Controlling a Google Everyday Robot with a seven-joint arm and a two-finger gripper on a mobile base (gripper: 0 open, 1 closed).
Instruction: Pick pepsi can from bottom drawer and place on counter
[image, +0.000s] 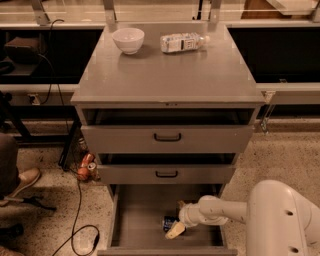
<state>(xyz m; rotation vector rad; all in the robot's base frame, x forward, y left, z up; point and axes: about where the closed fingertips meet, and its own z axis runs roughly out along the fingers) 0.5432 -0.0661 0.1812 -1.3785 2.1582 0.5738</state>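
The pepsi can (168, 221), small and blue, lies on the flat grey floor of the open bottom drawer (140, 220), near its middle front. My gripper (175, 229) reaches into the drawer from the right on a white arm (220, 211) and is right at the can's right side, touching or nearly touching it. Part of the can is hidden behind the gripper. The counter (165, 75) is the broad grey top of the cabinet above.
A white bowl (128, 40) and a clear water bottle (182, 42) lying on its side sit at the counter's back. The two upper drawers (167, 137) stand slightly open. Cans (85, 167) and a black cable (75, 225) lie on the floor left. A person's shoe (22, 182) is at far left.
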